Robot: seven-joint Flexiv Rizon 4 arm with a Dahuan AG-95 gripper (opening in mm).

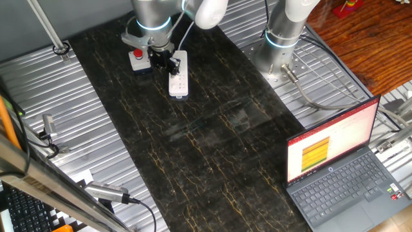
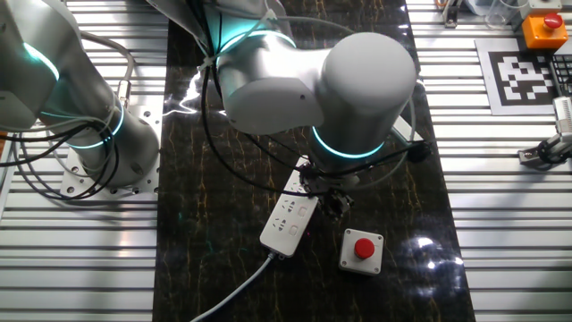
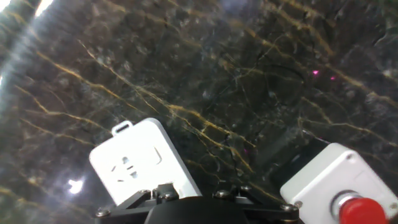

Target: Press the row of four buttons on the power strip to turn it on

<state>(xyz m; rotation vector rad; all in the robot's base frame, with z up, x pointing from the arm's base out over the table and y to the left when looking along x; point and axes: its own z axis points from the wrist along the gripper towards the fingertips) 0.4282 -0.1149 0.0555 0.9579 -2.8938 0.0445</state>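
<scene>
The white power strip (image 1: 178, 76) lies on the dark marbled mat (image 1: 212, 142), with its cable running off its far end. In the other fixed view the power strip (image 2: 288, 221) shows small dark socket marks. Two of the four buttons can be told apart there. My gripper (image 1: 164, 62) hangs low at the strip's left side, between the strip and the red-button box. The arm's wrist covers most of the gripper (image 2: 329, 199). The hand view shows one end of the strip (image 3: 140, 165) just ahead of the gripper's black body. The fingertips are hidden.
A small grey box with a red round button (image 2: 361, 250) stands right beside the strip, also at the hand view's lower right (image 3: 341, 186). A second arm's base (image 1: 283, 38) stands at the mat's far right edge. An open laptop (image 1: 341, 167) sits at the near right.
</scene>
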